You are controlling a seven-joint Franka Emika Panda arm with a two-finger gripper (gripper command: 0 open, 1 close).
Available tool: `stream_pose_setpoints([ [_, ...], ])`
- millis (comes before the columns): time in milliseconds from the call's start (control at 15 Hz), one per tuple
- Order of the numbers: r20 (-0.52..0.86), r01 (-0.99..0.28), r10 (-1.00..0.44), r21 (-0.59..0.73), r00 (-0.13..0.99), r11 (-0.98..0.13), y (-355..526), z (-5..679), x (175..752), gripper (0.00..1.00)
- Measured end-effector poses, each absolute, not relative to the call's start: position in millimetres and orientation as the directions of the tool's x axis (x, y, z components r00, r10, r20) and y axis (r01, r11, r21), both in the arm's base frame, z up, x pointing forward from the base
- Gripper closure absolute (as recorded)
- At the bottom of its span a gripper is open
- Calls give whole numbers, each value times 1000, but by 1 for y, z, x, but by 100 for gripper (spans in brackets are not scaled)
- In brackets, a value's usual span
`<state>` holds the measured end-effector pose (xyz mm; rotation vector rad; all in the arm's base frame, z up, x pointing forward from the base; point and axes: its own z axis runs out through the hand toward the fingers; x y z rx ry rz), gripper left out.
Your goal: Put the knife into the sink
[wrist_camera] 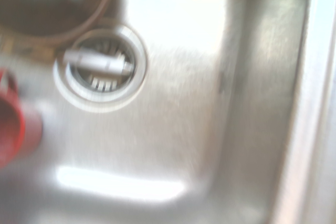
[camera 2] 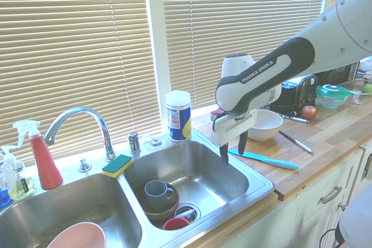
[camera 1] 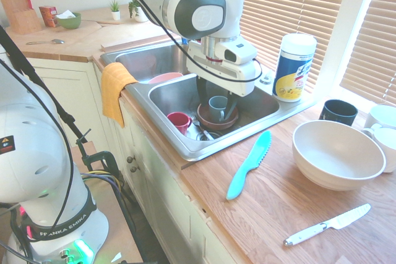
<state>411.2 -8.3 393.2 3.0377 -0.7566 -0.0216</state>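
The turquoise knife (camera 1: 249, 164) lies flat on the wooden counter just right of the sink (camera 1: 185, 146), its tip toward the basin. The second exterior view shows the knife (camera 2: 264, 159) beside the sink (camera 2: 203, 184) rim. My gripper (camera 2: 233, 148) hangs open and empty over the right basin, above its floor and a short way from the knife. From the first exterior view my gripper (camera 1: 218, 103) stands in front of the dishes in the basin. In the blurred wrist view I see the sink (wrist_camera: 210, 103) floor and its drain (wrist_camera: 100, 66).
In the right basin sit a grey mug in a brown bowl (camera 1: 216, 115) and a red cup (camera 1: 179, 120). On the counter are a cream bowl (camera 1: 337, 153), a white-handled knife (camera 1: 327, 225), a black mug (camera 1: 338, 111) and a wipes canister (camera 1: 294, 66). A yellow cloth (camera 1: 114, 88) drapes over the sink's front edge.
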Motion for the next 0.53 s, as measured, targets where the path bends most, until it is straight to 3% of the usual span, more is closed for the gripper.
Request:
stream_pose_setpoints([
  [333, -67, -177, -183, 80, 981, -981, -96, 395, 380, 0],
  [533, -83, -101, -112, 122, 990, -987, -136, 372, 360, 0],
])
